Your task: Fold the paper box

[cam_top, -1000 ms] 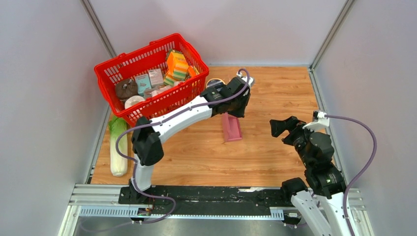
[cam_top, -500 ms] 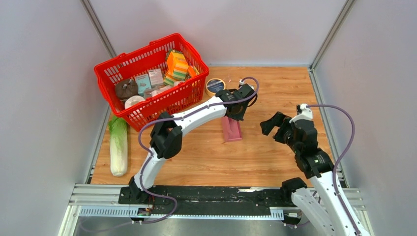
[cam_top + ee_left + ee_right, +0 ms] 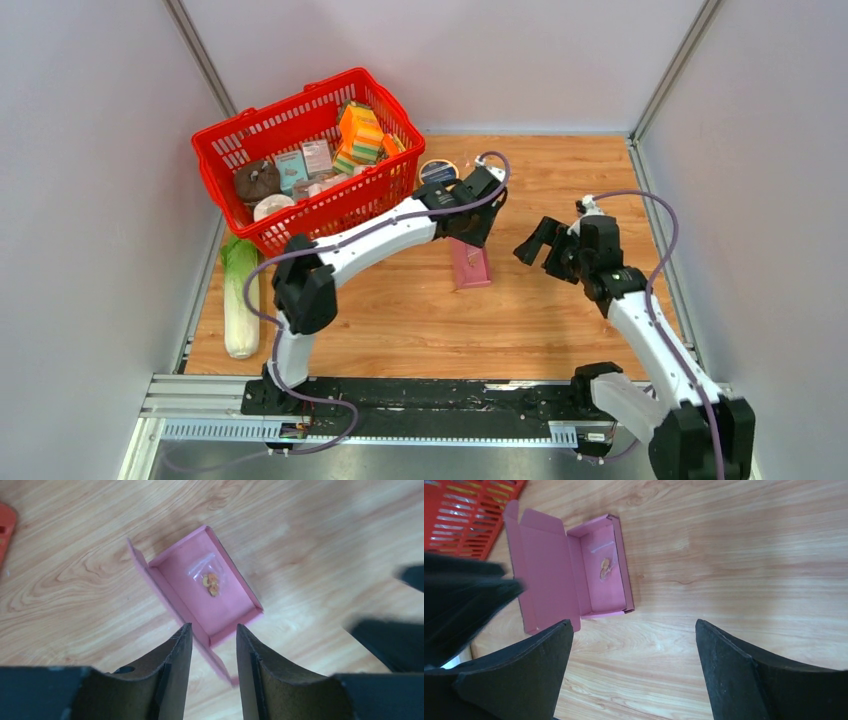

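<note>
Top external view: wood-grain tabletop [image 3: 560, 180] enclosed by pale grey walls [image 3: 90, 150]. Pink paper box [image 3: 471, 265] lies open near centre. Left gripper [image 3: 213, 630] narrowly parted above it; right gripper [image 3: 634, 625] spread wide nearby; both empty.

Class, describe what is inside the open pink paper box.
A small clear bag holding orange pieces lies on the floor of the paper box. Whatever lies beneath the pieces is covered.

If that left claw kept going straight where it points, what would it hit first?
Most likely the near end of the open pink card box, right ahead of the left gripper; depth is unclear.
</note>
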You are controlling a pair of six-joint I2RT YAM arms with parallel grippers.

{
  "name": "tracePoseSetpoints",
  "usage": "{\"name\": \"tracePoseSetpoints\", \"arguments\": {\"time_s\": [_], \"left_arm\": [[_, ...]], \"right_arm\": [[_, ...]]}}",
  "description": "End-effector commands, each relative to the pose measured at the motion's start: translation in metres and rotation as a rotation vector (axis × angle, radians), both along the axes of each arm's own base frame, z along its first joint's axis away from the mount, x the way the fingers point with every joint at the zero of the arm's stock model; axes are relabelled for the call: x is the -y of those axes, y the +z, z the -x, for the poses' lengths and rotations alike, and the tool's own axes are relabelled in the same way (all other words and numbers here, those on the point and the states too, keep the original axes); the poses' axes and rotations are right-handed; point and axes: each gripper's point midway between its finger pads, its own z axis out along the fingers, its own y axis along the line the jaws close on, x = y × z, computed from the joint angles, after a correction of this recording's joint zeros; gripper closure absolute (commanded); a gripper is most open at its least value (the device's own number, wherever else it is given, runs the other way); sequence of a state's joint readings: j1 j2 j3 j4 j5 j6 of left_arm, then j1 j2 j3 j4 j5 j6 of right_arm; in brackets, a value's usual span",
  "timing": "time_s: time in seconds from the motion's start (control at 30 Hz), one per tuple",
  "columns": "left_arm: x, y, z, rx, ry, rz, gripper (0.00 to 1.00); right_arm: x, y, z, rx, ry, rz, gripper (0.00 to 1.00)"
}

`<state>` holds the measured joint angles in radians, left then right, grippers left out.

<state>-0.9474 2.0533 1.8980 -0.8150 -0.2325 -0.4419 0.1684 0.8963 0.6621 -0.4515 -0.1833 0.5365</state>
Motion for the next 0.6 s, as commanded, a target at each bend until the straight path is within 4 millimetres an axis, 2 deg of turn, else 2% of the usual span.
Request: {"name": "tracePoseSetpoints", "arguments": {"time_s": [0.0, 0.03, 0.07, 0.1, 0.13, 0.17, 0.2, 0.23, 0.27, 0.3, 0.33, 0.4, 0.5, 0.57], "left_arm": [[-0.001, 0.129, 0.019, 0.174, -0.083, 0.320, 0.53], [-0.003, 0.125, 0.032, 0.150, -0.121, 0.344, 0.53], [-0.001, 0.142, 0.036, 0.182, -0.151, 0.406, 0.52], [-0.010, 0.170, 0.049, 0.215, -0.181, 0.469, 0.52], [-0.015, 0.167, 0.058, 0.205, -0.209, 0.476, 0.51], [-0.020, 0.174, 0.066, 0.215, -0.235, 0.493, 0.51], [-0.035, 0.194, 0.075, 0.252, -0.237, 0.526, 0.50], [-0.045, 0.183, 0.080, 0.244, -0.230, 0.505, 0.50], [-0.058, 0.181, 0.082, 0.263, -0.207, 0.489, 0.48], [-0.075, 0.192, 0.090, 0.297, -0.194, 0.504, 0.46], [-0.089, 0.175, 0.092, 0.294, -0.165, 0.460, 0.46], [-0.118, 0.159, 0.104, 0.290, -0.137, 0.419, 0.44], [-0.149, 0.137, 0.119, 0.284, -0.105, 0.381, 0.41], [-0.161, 0.127, 0.125, 0.274, -0.083, 0.373, 0.41]], "right_arm": [[-0.030, -0.004, -0.027, -0.019, 0.134, -0.082, 0.09], [-0.034, -0.010, -0.030, -0.043, 0.161, -0.086, 0.12], [-0.039, -0.023, -0.036, -0.094, 0.175, -0.092, 0.18], [-0.043, -0.027, -0.040, -0.102, 0.193, -0.106, 0.23], [-0.044, -0.033, -0.044, -0.122, 0.195, -0.106, 0.34], [-0.044, -0.048, -0.047, -0.162, 0.191, -0.099, 0.38], [-0.042, -0.053, -0.052, -0.167, 0.181, -0.084, 0.44], [-0.041, -0.059, -0.054, -0.182, 0.177, -0.067, 0.52], [-0.042, -0.074, -0.054, -0.213, 0.202, -0.025, 0.56], [-0.038, -0.083, -0.053, -0.242, 0.196, 0.022, 0.58], [-0.040, -0.085, -0.056, -0.241, 0.206, 0.047, 0.60], [-0.048, -0.099, -0.053, -0.273, 0.240, 0.064, 0.62], [-0.058, -0.107, -0.049, -0.289, 0.255, 0.078, 0.63], [-0.070, -0.109, -0.044, -0.286, 0.289, 0.091, 0.63]]}}
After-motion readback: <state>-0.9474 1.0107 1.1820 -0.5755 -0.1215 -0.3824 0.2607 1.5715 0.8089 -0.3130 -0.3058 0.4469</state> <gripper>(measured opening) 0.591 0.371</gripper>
